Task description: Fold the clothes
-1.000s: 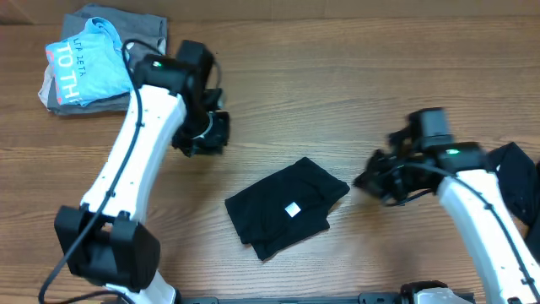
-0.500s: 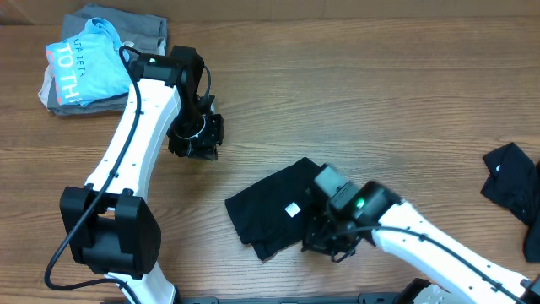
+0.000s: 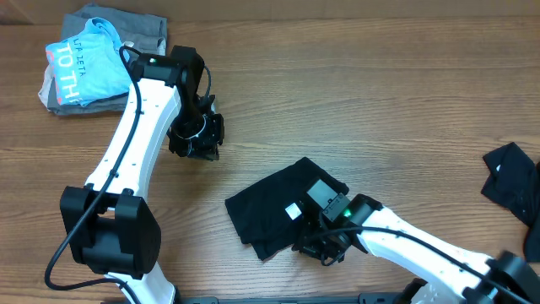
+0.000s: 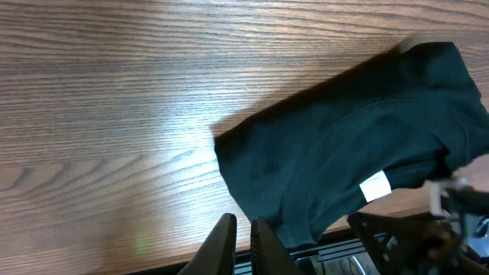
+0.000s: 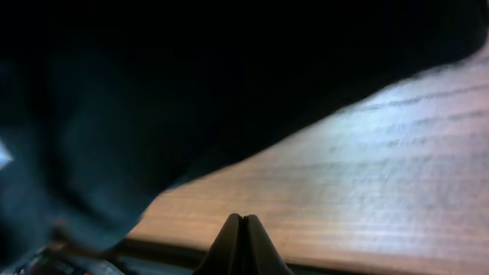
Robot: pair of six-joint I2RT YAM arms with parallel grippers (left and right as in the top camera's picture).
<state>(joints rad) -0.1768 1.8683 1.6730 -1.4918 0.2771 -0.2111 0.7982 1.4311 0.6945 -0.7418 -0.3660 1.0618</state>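
A folded black T-shirt (image 3: 274, 207) with a small white neck label (image 3: 293, 211) lies in the middle of the table. It also shows in the left wrist view (image 4: 344, 168), and as blurred dark fabric in the right wrist view (image 5: 191, 92). My right gripper (image 3: 323, 247) is shut and empty, low at the shirt's front right edge; its fingers (image 5: 242, 244) are pressed together over bare wood beside the cloth. My left gripper (image 3: 196, 142) hangs above bare wood, up and left of the shirt; its fingers (image 4: 241, 244) are shut and empty. A second black garment (image 3: 513, 181) lies at the right edge.
A light blue shirt with pink-white lettering (image 3: 84, 63) lies on a grey folded garment (image 3: 143, 25) in the far left corner. The table's front edge is just below the black shirt and my right gripper.
My right arm swung from the right side to the folded shirt's front right edge, then crept a little left. My left arm shifted slightly left early on, then stayed still.
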